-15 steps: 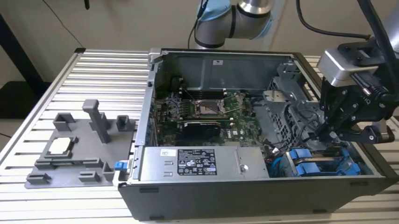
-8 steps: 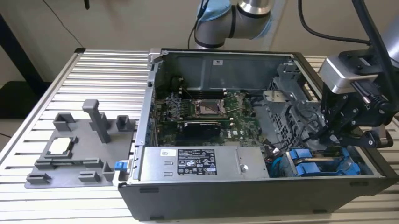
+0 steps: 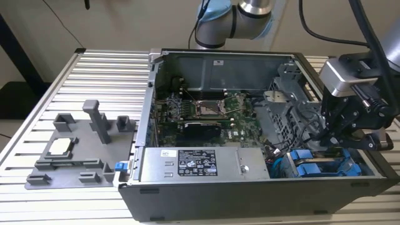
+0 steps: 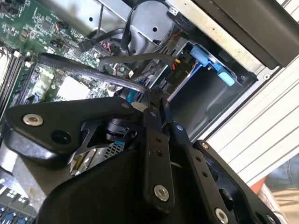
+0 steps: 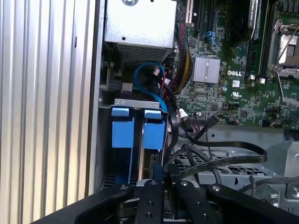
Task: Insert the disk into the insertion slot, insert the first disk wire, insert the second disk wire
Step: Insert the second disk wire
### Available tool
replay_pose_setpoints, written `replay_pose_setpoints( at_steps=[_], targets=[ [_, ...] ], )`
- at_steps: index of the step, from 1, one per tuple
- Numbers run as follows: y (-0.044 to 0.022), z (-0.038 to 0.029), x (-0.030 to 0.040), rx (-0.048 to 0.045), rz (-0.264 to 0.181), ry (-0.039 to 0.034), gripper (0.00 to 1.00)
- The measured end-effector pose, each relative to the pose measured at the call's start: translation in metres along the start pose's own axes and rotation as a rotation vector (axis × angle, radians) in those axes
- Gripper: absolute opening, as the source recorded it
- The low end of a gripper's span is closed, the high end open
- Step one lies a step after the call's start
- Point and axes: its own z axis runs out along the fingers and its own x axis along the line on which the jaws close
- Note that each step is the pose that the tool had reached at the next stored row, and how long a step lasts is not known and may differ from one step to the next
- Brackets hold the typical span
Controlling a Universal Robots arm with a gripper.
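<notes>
We see our gripper (image 3: 350, 133) narrowed on a black wire (image 5: 219, 161), just above the disk (image 3: 312, 168) seated in the insertion slot (image 3: 325, 161).

- A grey fixture (image 3: 75, 150) lay on the slatted table (image 3: 93, 70), toward the exterior view's left of the case (image 3: 250, 197).
- Inside were a green motherboard (image 3: 206, 112) and a grey power supply (image 3: 200, 164).
- A blue cable (image 5: 149, 74) looped beside it.
</notes>
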Motion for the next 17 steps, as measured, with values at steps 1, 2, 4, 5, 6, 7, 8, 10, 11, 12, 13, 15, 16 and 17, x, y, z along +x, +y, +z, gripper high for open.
replay_pose_setpoints(
  at_steps=[1, 2, 4, 5, 6, 7, 8, 10, 11, 12, 13, 15, 16, 17],
  targets=[
    [0.0, 0.0012, 0.0004, 0.0006, 0.005, 0.0001, 0.16],
    [0.0001, 0.0022, 0.0009, 0.0013, 0.013, 0.0004, 0.16],
    [0.0002, 0.0042, 0.0016, 0.003, 0.03, 0.0008, 0.16],
    [0.0002, 0.0052, 0.002, 0.0038, 0.038, 0.0009, 0.16],
    [0.0003, 0.0063, 0.0022, 0.0045, 0.046, 0.001, 0.16],
    [0.0003, 0.0074, 0.0024, 0.005, 0.05, 0.0013, 0.16],
    [0.0004, 0.0084, 0.0027, 0.0053, 0.053, 0.0012, 0.16],
    [0.0004, 0.0097, 0.0034, 0.0057, 0.057, 0.0015, 0.16],
    [0.0004, 0.0105, 0.0036, 0.0058, 0.058, 0.0012, 0.16],
    [0.0002, 0.0111, 0.0038, 0.0058, 0.059, 0.0013, 0.16],
    [-0.0001, 0.0115, 0.0038, 0.0058, 0.059, 0.0015, 0.16],
    [-0.0009, 0.0121, 0.004, 0.0058, 0.059, 0.0017, 0.16],
    [-0.0014, 0.0125, 0.004, 0.0059, 0.059, 0.0015, 0.16],
    [-0.0019, 0.0129, 0.0041, 0.0058, 0.059, 0.0014, 0.16]
  ],
)
